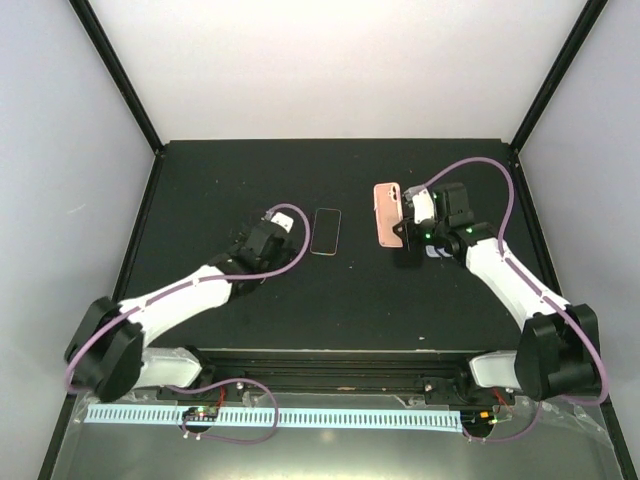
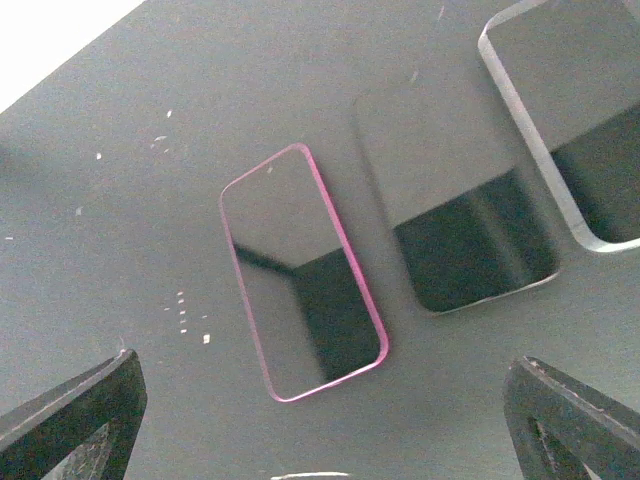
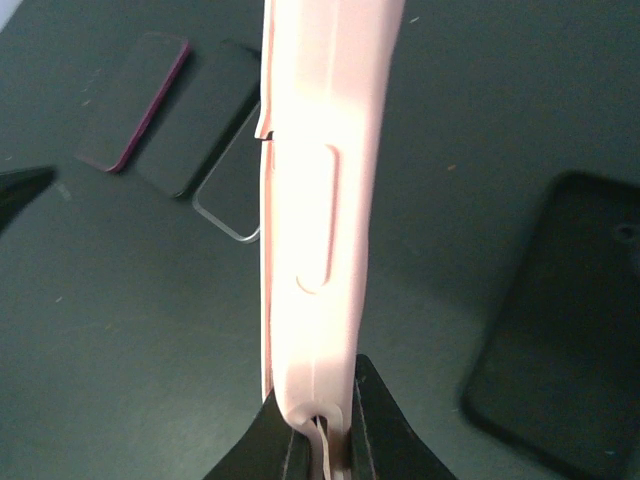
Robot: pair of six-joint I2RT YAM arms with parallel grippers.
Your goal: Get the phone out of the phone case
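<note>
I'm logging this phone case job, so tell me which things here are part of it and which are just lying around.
In the job: pink case; right claw, gripping its end.
Lying about: pink-rimmed phone; dark phone; clear-rimmed case; black case.

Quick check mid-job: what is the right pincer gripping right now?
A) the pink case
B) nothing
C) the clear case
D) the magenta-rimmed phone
A: in the right wrist view the right pincer is shut on the end of the pink case, which is seen edge-on.
</note>
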